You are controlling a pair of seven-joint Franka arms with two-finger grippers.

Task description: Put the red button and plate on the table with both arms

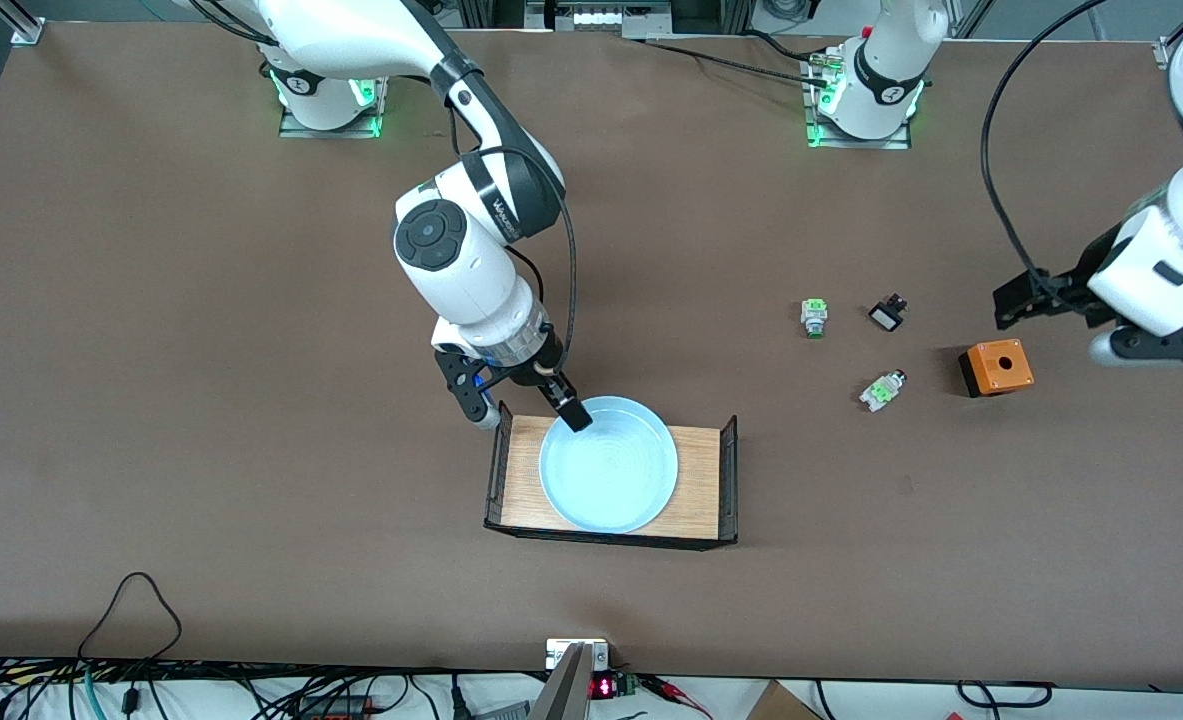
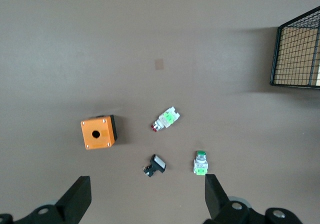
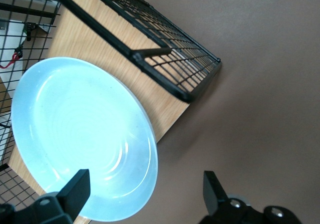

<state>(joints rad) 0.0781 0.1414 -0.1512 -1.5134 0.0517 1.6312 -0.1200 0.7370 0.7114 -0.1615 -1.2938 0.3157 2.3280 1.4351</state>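
On table (image 1: pixel 151 400): three switches, one plate (image 1: pixel 608 463)

Both arms are glossy white shells with black joint bands. The right arm (image 1: pixel 471 260) has a round dark-grey cap with raised buttons on its elbow housing, small lettering on the black band beside it, and a thin black cable looping down to the wrist. A ribbed silver ring sits above its black right gripper (image 1: pixel 531 405), whose fingers (image 1: pixel 573 412) are blocky and matte black. The left arm (image 1: pixel 1166 270) carries a long black cable arching overhead and a black bracket at its wrist. Each white base (image 1: pixel 876 85) glows green at the foot. The left gripper (image 2: pixel 147 199) has wedge-shaped black fingers (image 2: pixel 77 199).
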